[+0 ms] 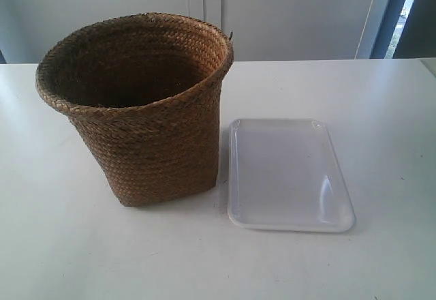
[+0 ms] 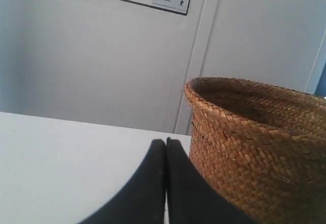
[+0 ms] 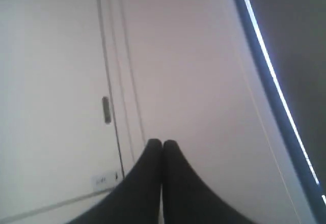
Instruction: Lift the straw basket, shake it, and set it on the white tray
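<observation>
A plain white table (image 1: 82,245) runs back to a pale panelled wall (image 1: 293,13), and on it the straw basket (image 1: 146,109) stands upright, mouth up and nothing visible inside, with its long axis vertical. The white tray (image 1: 289,177) lies flat just beside the basket's base, its long side running along that base. I cannot tell whether the two touch.

Neither arm reaches into the exterior view. In the left wrist view, the left gripper (image 2: 165,145) has its dark fingers pressed together with nothing between them. The woven side and flared rim of the basket (image 2: 254,142) rise close beside it, off to one side of the fingertips, not straight ahead. The right gripper (image 3: 162,145) is likewise closed and empty, and faces only wall, with no basket or tray in its view.

The left arm therefore looks the nearer. It would need to turn towards the rim and part its fingers to take hold.
</observation>
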Tool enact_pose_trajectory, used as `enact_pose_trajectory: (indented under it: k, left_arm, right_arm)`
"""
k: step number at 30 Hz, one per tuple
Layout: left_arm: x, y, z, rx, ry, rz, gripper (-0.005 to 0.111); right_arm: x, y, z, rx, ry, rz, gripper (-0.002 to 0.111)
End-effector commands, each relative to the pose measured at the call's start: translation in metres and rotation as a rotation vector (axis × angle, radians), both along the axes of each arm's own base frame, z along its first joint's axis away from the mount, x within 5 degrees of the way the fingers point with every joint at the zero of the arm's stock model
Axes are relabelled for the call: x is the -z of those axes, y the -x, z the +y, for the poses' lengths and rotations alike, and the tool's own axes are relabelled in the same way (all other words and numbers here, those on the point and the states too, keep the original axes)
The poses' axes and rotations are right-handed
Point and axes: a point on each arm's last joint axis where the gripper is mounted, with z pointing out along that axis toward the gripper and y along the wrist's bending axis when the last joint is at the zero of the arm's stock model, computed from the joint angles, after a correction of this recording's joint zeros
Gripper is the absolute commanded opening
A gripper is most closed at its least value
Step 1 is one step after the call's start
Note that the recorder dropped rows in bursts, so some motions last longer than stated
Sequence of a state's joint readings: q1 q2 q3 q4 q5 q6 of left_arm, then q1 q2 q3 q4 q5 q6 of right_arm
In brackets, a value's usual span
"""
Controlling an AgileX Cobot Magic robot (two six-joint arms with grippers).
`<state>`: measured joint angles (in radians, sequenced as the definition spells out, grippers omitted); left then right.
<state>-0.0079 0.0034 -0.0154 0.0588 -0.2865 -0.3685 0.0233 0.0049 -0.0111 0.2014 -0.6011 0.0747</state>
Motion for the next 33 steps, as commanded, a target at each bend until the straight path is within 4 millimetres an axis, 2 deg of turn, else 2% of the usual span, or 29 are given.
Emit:
enact_pose_trajectory:
  k: [1,3,5,6,8,11,14,17,19,21,24,26,29,33]
  left_arm:
    - [-0.041,0.006,0.006,-0.087,-0.085,-0.145,0.0]
    - [-0.069,0.008,0.016,-0.189,-0.025,-0.243,0.0]
    - [-0.101,0.008,0.028,-0.309,0.07,-0.308,0.0]
    - [-0.116,0.007,0.032,-0.353,0.076,-0.327,0.0]
    - [-0.148,-0.002,0.034,-0.426,-0.045,-0.326,0.0]
    - [-0.184,-0.032,0.03,-0.396,-0.111,-0.271,0.0]
    - [-0.208,-0.072,0.021,-0.286,-0.137,-0.179,0.0]
    - [-0.213,-0.121,0.004,-0.095,-0.179,-0.009,0.0]
    - [-0.212,-0.15,-0.01,0.067,-0.206,0.113,0.0]
    - [-0.203,-0.179,-0.023,0.226,-0.268,0.252,0.0]
    - [-0.199,-0.202,-0.031,0.341,-0.323,0.382,0.0]
    - [-0.2,-0.213,-0.027,0.346,-0.317,0.467,0.0]
    - [-0.202,-0.222,-0.019,0.354,-0.421,0.612,0.0]
    - [-0.206,-0.229,-0.008,0.345,-0.604,0.784,0.0]
  right_arm:
    - [-0.019,0.012,-0.024,0.112,-0.283,-0.089,0.0]
    - [-0.032,0.022,-0.033,0.233,-0.299,-0.15,0.0]
    - [-0.049,0.027,-0.037,0.253,-0.342,-0.212,0.0]
    - [-0.061,0.028,-0.037,0.26,-0.334,-0.234,0.0]
    - [-0.082,0.024,-0.034,0.271,-0.287,-0.258,0.0]
    - [-0.114,0.008,-0.023,0.291,-0.1,-0.29,0.0]
    - [-0.143,-0.027,-0.01,0.194,0.01,-0.238,0.0]
    - [-0.167,-0.072,-0.003,0.063,-0.015,-0.071,0.0]
    - [-0.178,-0.11,0.002,0.013,0.008,0.12,0.0]
    - [-0.184,-0.145,0.01,-0.045,0.064,0.349,0.0]
    - [-0.181,-0.197,0.02,-0.124,0.164,0.728,0.0]
    - [-0.182,-0.223,0.025,-0.177,0.221,0.933,0.0]
    - [-0.187,-0.25,0.03,-0.236,0.268,1.104,0.0]
    - [-0.192,-0.273,0.033,-0.289,0.317,1.239,0.0]
